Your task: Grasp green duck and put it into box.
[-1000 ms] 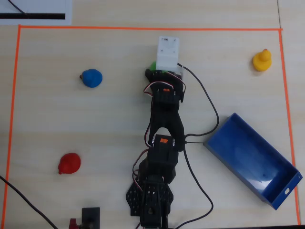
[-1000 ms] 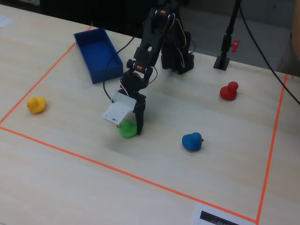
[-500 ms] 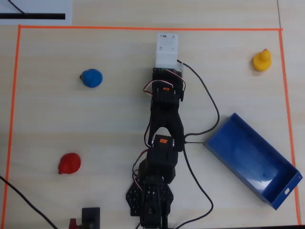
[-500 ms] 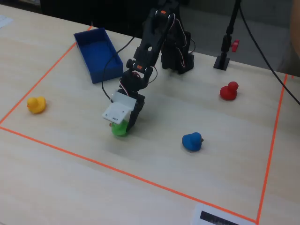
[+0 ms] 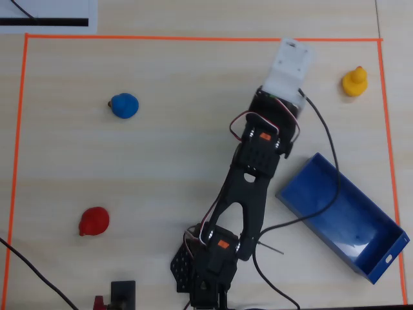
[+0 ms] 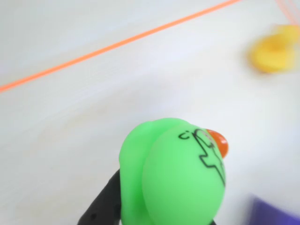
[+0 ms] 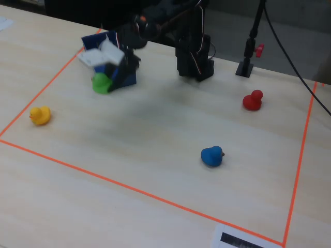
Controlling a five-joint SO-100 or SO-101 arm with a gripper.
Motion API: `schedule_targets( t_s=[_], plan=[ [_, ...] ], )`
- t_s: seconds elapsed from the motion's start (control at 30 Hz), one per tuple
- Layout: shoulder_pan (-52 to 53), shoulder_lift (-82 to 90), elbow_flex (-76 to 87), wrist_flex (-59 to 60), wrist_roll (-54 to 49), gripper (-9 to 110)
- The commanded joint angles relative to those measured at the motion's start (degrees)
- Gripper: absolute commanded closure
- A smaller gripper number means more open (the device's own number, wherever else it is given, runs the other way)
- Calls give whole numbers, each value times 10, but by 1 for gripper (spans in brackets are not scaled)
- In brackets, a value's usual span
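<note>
The green duck [image 6: 176, 176] fills the lower middle of the wrist view, with its orange beak to the right. My gripper [image 7: 105, 82] is shut on it and holds it above the table; one black finger [image 6: 105, 204] shows at the duck's left. In the fixed view the duck [image 7: 101, 83] hangs under the white wrist housing, just in front of the dark blue box [image 7: 129, 77]. In the overhead view the arm hides the duck, and the box [image 5: 342, 216] lies to the lower right of the wrist housing [image 5: 287, 68].
A yellow duck [image 5: 354, 81] sits at the upper right of the overhead view, a blue duck [image 5: 124, 105] at upper left, a red duck [image 5: 94, 222] at lower left. Orange tape [image 5: 193, 37] frames the work area. A cable [image 5: 326, 135] runs over the box.
</note>
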State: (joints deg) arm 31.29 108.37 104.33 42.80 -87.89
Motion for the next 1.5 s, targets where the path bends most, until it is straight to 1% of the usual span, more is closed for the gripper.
schedule_targets(
  t_s=[0.0, 0.13, 0.23, 0.33, 0.43, 0.6, 0.73, 0.83, 1.03, 1.17, 1.23, 1.33, 1.47],
  plan=[
    [112, 43, -62, 103, -11, 101],
    [239, 17, -88, 146, -46, 101],
    [316, -12, -101, 178, -72, 101],
    [369, -33, -103, 200, -91, 101],
    [400, -43, -95, 215, -102, 101],
    [422, -79, -95, 233, -111, 101],
    [435, -134, -75, 208, -130, 101],
    [442, -181, -98, 200, -137, 101],
    [454, -243, -92, 120, -171, 101],
    [458, -251, -98, 111, -184, 93],
    [460, -247, -100, 122, -192, 89],
    [461, -231, -101, 149, -207, 80],
    [457, -198, -92, 175, -212, 75]
  ],
)
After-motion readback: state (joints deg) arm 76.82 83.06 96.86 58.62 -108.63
